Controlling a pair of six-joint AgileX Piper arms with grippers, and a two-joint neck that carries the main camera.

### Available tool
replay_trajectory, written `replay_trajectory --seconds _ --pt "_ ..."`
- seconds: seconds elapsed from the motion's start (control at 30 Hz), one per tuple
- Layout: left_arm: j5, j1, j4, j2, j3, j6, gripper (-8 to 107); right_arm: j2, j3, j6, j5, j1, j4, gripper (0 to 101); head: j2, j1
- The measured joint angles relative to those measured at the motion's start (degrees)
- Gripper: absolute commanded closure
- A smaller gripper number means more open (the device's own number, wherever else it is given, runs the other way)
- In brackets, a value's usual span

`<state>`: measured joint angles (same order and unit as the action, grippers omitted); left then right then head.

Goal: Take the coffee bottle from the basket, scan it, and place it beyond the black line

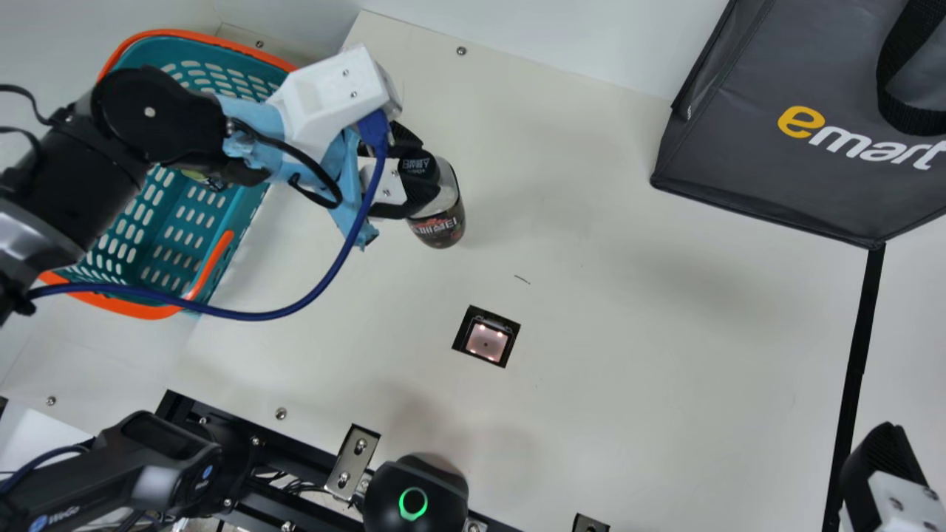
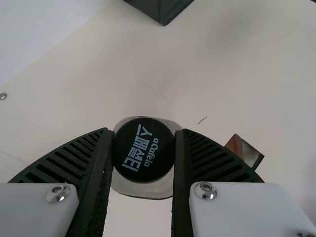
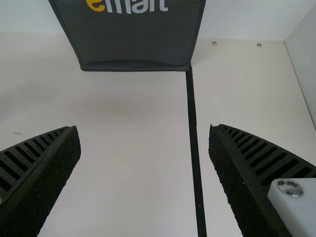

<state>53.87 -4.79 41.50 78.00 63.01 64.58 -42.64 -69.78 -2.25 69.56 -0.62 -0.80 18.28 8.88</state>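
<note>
Pinching coffee bottle (image 1: 439, 226), left gripper (image 1: 421, 170) apart from basket (image 1: 146, 311), right gripper (image 1: 881, 473) spread, table (image 1: 650, 369) between

Bottle (image 1: 438, 223): clear, dark label, black cap on, facing up, clamped in left hand (image 1: 423, 170), between teal, orange-rimmed basket (image 1: 140, 307) and lit scanner (image 1: 487, 343). Straight black line (image 1: 857, 355) well apart.

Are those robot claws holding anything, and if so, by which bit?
The left gripper holds the coffee bottle by its black cap, pinched between the fingers. The right gripper is open and empty.
</note>
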Motion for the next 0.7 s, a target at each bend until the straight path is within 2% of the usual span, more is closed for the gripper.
replay_trajectory --seconds 0.7 --pt "-2.3 -4.2 1.0 -0.8 -5.3 1.5 89 0.0 0.0 0.0 0.0 0.0 0.0 10 0.0 0.0"
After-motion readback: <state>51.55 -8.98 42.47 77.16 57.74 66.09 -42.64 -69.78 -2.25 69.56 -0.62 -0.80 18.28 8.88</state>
